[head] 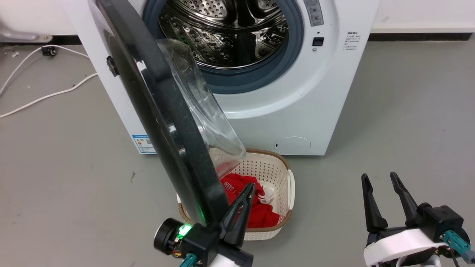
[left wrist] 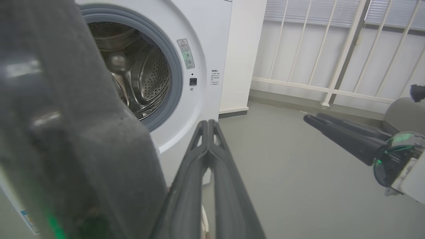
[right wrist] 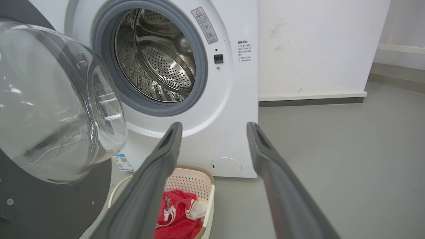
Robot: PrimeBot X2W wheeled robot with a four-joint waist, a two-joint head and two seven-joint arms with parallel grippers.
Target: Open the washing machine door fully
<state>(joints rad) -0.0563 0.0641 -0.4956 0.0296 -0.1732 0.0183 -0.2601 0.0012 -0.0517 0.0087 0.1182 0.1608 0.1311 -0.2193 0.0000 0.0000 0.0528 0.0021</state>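
Observation:
The washing machine (head: 297, 111) stands at the back, its steel drum (head: 230, 33) exposed. The washing machine door (head: 163, 111), a black ring with a clear glass bowl (head: 200, 100), is swung out towards me from its hinge on the left. It shows blurred at the left of the left wrist view (left wrist: 66, 132) and with its bowl in the right wrist view (right wrist: 53, 106). My left gripper (head: 251, 186) is shut on nothing, lying close against the inner side of the door's free edge; its fingers (left wrist: 208, 123) are pressed together. My right gripper (head: 379, 175) hangs open over the floor at the lower right, apart from the door (right wrist: 214, 125).
A cream perforated basket (head: 285, 165) holding red clothing (head: 259, 211) sits on the floor under the door, in front of the machine. White cables (head: 44, 96) trail over the grey floor at the left. A white railing (left wrist: 332, 66) stands to the machine's right.

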